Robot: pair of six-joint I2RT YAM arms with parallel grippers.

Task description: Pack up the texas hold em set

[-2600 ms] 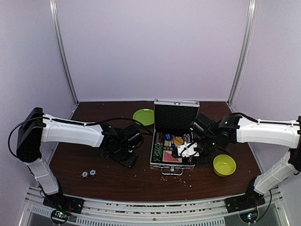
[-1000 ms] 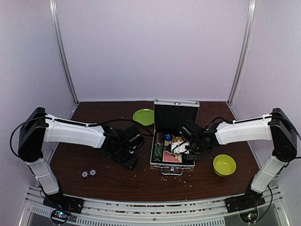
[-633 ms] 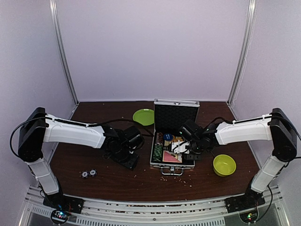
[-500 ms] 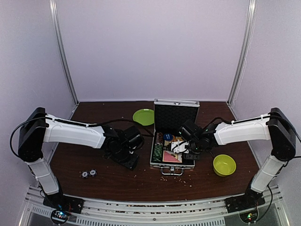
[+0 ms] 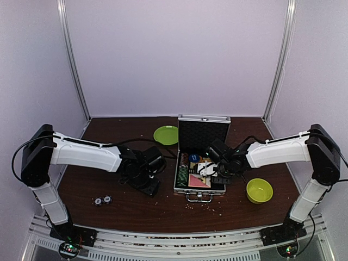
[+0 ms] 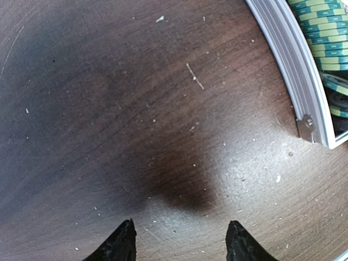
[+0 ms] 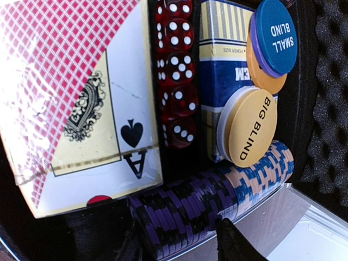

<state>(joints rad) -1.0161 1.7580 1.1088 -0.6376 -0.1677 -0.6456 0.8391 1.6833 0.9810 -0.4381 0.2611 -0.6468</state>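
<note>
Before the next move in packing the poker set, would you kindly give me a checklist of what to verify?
1. Case lid standing open: ok.
2. Left gripper open and empty above the table: ok.
3. Right gripper astride the purple chip row, firm grip: cannot tell.
4. All pieces in the case: not ok, two small loose pieces lie out on the table.
5. Button discs in the case: ok.
</note>
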